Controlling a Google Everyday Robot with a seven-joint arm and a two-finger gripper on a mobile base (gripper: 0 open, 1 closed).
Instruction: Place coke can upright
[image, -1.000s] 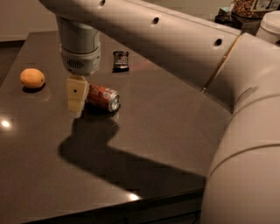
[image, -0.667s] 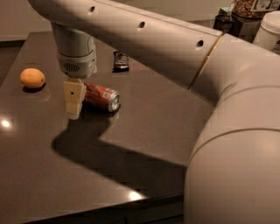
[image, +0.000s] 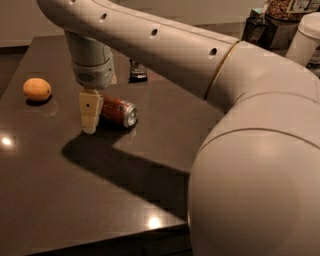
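The coke can (image: 120, 112) lies on its side on the dark table (image: 75, 200), left of centre. It is red-orange, and its silver end faces right and toward the camera. My gripper (image: 92, 124) hangs straight down from the wrist (image: 92, 70) at the can's left end, with its tip close to the table. A cream part of the gripper covers that end of the can. Whether it touches the can is hidden.
An orange fruit (image: 37, 89) sits at the table's left. A small dark snack packet (image: 138, 71) lies behind the can. My large arm (image: 250, 150) fills the right side of the view. Containers (image: 305, 35) stand at the back right, beyond the table.
The upper arm has swung left and closer to the camera. The gripper has stayed almost in place at the can's left end. The can has not moved.
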